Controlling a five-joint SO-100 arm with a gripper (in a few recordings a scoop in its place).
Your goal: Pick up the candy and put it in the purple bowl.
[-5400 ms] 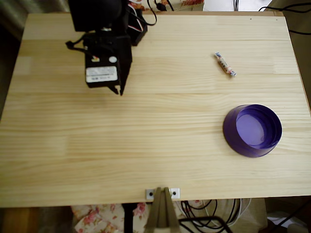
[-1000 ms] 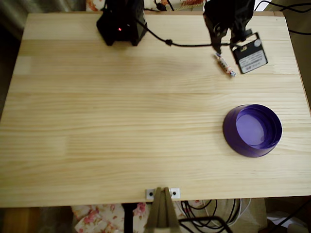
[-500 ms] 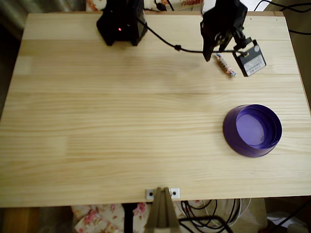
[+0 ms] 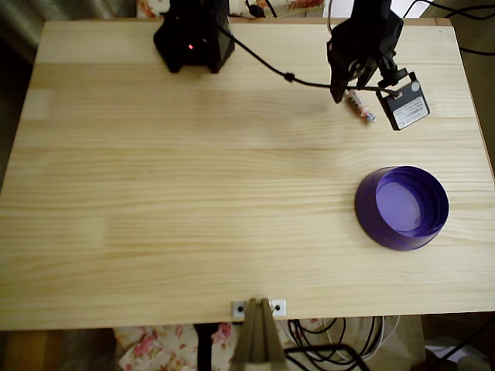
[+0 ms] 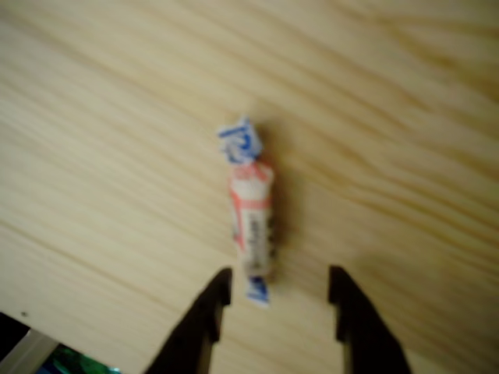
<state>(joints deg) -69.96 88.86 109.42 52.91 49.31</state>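
The candy (image 5: 251, 216) lies flat on the wooden table, pinkish-orange and white with blue-white twisted ends; in the overhead view the candy (image 4: 362, 107) sits toward the right of the table, partly under the arm. My gripper (image 5: 279, 287) is open, its two black fingers straddling the candy's near end without closing on it. From above, the gripper (image 4: 349, 91) hangs over the candy's upper end. The purple bowl (image 4: 402, 207) stands upright below the candy, well apart from it, with nothing inside.
The arm's black base (image 4: 193, 35) stands at the table's far edge, with a cable running across to the gripper. The table's right edge lies well away from the candy. A small metal bracket (image 4: 258, 308) sits at the near edge.
Since 5.4 s ago the arm swung from the table's left side over to the candy. Over the last second the gripper settled lower around the candy's end; candy and bowl stayed put.
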